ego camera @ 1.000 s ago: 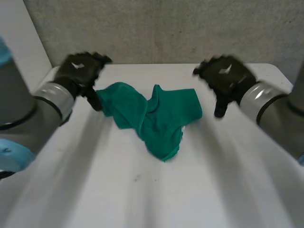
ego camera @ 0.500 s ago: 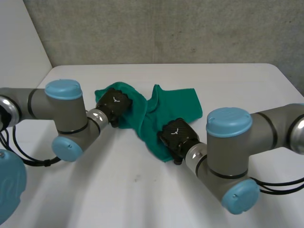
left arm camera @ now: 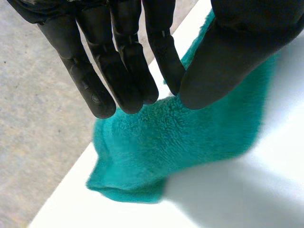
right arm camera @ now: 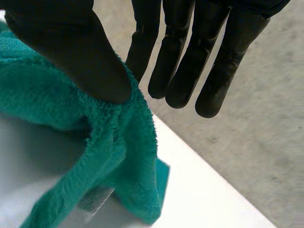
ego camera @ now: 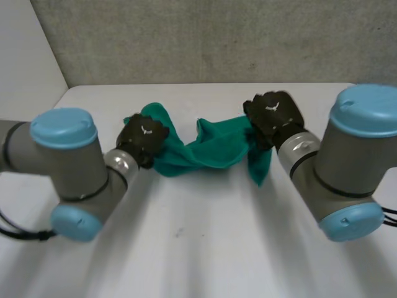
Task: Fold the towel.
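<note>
Towel (ego camera: pixel 211 149) now outstretched between left hand (ego camera: pixel 144 138) and right hand (ego camera: pixel 273 115), each clamped on it.

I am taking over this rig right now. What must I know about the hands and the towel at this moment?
Left hand: thumb and fingers pinch the towel at its left end.
Right hand: pinches the right end, and a flap hangs below it.
The towel stretches, bunched, between the hands above the table.
Done: both ends gripped. No fold is made yet.
Left: spread it flat, then fold.
</note>
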Robot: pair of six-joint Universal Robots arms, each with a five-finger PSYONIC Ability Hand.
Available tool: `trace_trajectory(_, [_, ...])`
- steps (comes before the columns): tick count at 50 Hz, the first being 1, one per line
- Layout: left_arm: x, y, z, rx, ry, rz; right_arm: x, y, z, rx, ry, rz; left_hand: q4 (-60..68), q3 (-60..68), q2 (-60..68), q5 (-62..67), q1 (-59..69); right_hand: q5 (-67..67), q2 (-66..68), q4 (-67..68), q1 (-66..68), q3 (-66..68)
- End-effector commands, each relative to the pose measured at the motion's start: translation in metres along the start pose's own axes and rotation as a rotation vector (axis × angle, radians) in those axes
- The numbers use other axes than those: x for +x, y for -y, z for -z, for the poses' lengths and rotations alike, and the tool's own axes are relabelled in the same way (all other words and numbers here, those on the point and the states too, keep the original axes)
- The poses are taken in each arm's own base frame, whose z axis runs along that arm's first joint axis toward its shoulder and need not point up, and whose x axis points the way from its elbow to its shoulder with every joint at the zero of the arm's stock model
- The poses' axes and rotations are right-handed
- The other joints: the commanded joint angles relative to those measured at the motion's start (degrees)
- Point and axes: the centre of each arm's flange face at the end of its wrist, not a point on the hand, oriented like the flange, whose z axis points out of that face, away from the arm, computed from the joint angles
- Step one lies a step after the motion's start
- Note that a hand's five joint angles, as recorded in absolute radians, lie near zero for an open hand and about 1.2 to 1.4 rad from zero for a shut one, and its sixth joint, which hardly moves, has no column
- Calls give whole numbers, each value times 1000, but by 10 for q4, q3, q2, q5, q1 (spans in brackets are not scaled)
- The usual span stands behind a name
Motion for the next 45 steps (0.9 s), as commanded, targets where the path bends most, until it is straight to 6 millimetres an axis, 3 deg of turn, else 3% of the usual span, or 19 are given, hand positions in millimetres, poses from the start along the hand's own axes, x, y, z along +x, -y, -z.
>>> trace_trajectory(1, [41, 9, 92, -105, -148, 243, 12, 3, -1, 3, -30, 2, 118, 120, 117, 147, 158, 137, 132, 119, 253, 126])
trace_trajectory(3, [55, 16, 111, -106, -207, 312, 14, 2, -1, -14, -27, 1, 77, 79, 75, 105, 116, 137, 132, 119, 253, 126])
trace_trajectory(4, [58, 18, 116, -106, -216, 328, 14, 2, -1, -14, -27, 1, -21, -18, -22, 8, 19, 137, 132, 119, 253, 126])
trace_trajectory(5, [59, 21, 118, -100, -219, 344, 13, 1, 0, -24, -20, 2, -120, -118, -121, -91, -80, 137, 132, 119, 253, 126])
trace_trajectory(6, [59, 21, 118, -100, -219, 344, 13, 1, 1, -31, -17, 2, -121, -119, -122, -92, -81, 137, 132, 119, 253, 126])
trace_trajectory(7, [58, 25, 119, -90, -216, 368, 12, 0, 1, -40, -14, 0, -271, -268, -272, -242, -231, 137, 132, 119, 253, 126])
trace_trajectory(8, [58, 25, 119, -90, -216, 368, 12, -1, 1, -46, -12, 1, -272, -270, -273, -243, -232, 137, 132, 119, 253, 126])
trace_trajectory(10, [47, 35, 109, -40, -176, 382, 12, -2, 1, -49, -10, 1, -369, -367, -371, -341, -329, 137, 132, 119, 253, 126])
trace_trajectory(11, [24, 41, 91, 1, -100, 398, 11, -2, 1, -52, -9, 1, -403, -401, -404, -374, -363, 137, 132, 119, 253, 126])
trace_trajectory(14, [7, 42, 78, 22, -47, 407, 10, -4, 2, -60, -1, 6, -403, -401, -405, -375, -363, 137, 132, 119, 253, 126])
trace_trajectory(15, [-11, 41, 59, 35, 7, 412, 10, -5, 2, -64, 2, 10, -400, -398, -401, -371, -360, 137, 132, 119, 253, 126])
trace_trajectory(19, [-21, 36, 28, 28, 39, 353, 6, -7, 5, -71, 34, 32, -397, -395, -398, -368, -357, 137, 132, 119, 253, 126])
trace_trajectory(21, [-17, 25, 12, -6, 30, 289, 4, -8, 6, -78, 51, 40, -393, -391, -395, -365, -353, 137, 132, 119, 253, 126])
trace_trajectory(31, [15, -26, -15, -186, -90, 100, -1, -14, 8, -124, 87, 90, -407, -405, -408, -378, -367, 137, 132, 119, 253, 126])
trace_trajectory(39, [27, -39, -28, -192, -142, 75, -3, -20, 3, -137, 93, 109, -330, -327, -331, -301, -290, 137, 132, 119, 253, 126])
trace_trajectory(43, [23, -37, -39, -159, -131, 73, 0, -17, -1, -122, 85, 112, 117, 119, 115, 145, 157, 137, 132, 119, 253, 126])
trace_trajectory(45, [20, -35, -41, -150, -118, 78, 1, -15, -5, -111, 80, 114, 118, 120, 117, 147, 158, 137, 132, 119, 253, 126])
